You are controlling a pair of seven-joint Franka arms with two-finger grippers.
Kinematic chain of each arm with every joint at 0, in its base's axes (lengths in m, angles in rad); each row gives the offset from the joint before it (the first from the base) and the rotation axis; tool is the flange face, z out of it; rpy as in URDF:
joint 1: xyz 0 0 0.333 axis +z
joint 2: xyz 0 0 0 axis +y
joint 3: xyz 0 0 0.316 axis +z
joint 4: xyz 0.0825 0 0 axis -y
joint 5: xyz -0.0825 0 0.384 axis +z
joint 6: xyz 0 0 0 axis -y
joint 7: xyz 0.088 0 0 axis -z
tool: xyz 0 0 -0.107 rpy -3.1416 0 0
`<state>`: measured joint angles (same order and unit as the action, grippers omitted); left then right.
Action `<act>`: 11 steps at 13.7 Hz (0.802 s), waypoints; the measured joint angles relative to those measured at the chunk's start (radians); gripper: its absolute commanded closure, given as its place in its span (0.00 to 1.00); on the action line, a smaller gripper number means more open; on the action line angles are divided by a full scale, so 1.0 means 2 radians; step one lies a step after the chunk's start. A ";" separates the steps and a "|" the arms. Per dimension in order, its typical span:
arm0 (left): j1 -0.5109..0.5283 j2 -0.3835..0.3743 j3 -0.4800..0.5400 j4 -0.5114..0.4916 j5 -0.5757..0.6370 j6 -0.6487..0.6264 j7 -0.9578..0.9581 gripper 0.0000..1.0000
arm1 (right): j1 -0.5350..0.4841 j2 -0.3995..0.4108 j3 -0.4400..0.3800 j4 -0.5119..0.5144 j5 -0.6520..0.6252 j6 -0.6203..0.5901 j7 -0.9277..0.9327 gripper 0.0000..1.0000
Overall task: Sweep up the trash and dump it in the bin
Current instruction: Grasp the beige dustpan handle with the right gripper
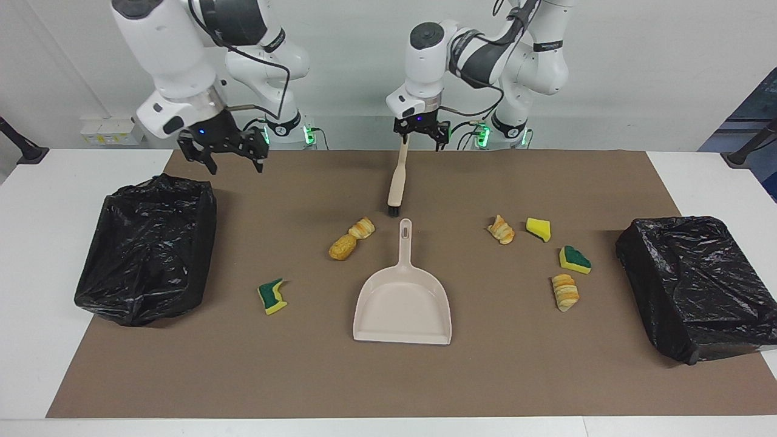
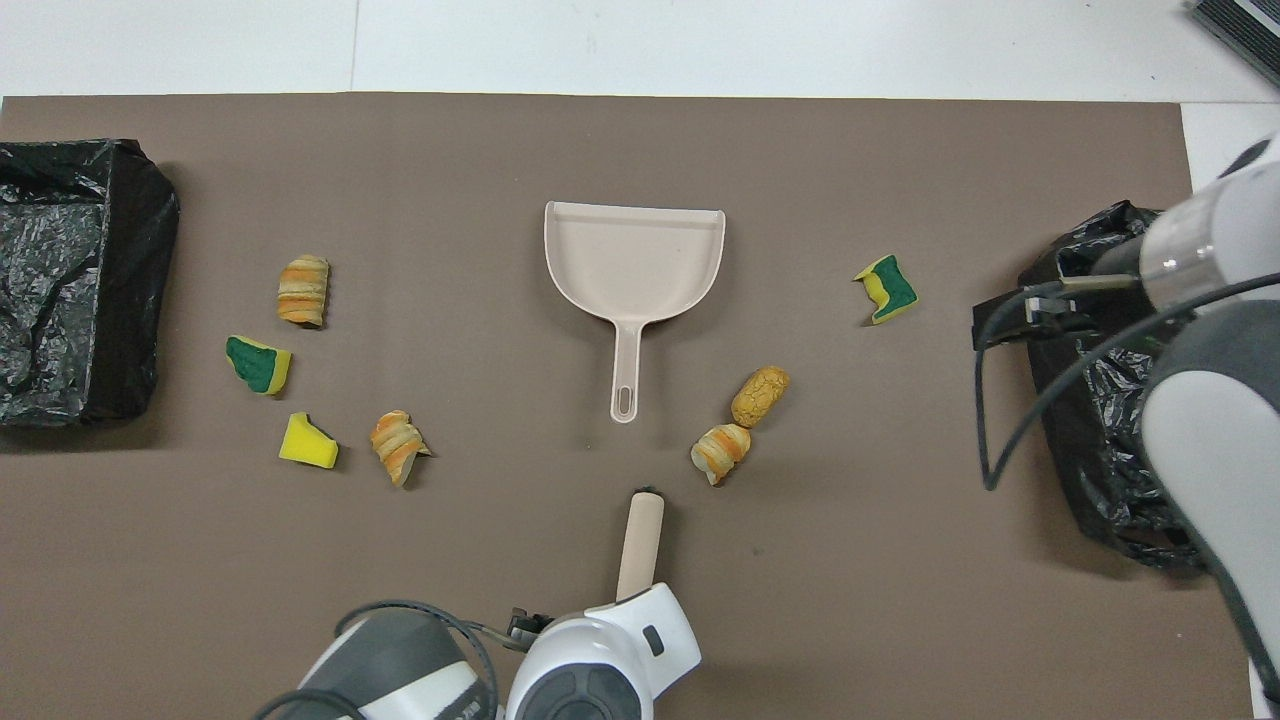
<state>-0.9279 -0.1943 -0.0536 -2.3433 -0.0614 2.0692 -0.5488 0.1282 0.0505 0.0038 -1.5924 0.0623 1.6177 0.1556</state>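
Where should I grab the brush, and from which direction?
Take the brush by its slim handle, the end nearest the robots, coming straight down. It lies flat, bristles toward the dustpan. The open left gripper is already over that handle end.
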 measured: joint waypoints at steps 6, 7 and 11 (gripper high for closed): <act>-0.057 0.016 0.001 -0.044 0.000 0.068 -0.047 0.00 | 0.103 0.061 0.002 -0.003 0.013 0.084 0.176 0.00; -0.059 0.017 0.001 -0.044 0.000 0.068 -0.048 0.04 | 0.117 0.076 0.002 -0.003 0.013 0.101 0.198 0.00; -0.065 0.026 0.001 -0.044 0.000 0.072 -0.054 0.39 | 0.166 0.129 0.002 -0.001 0.013 0.164 0.263 0.00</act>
<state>-1.0585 -0.1419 -0.0519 -2.4310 -0.0614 2.2141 -0.6574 0.4600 0.3085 0.0081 -1.5953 0.0875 1.9461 0.6809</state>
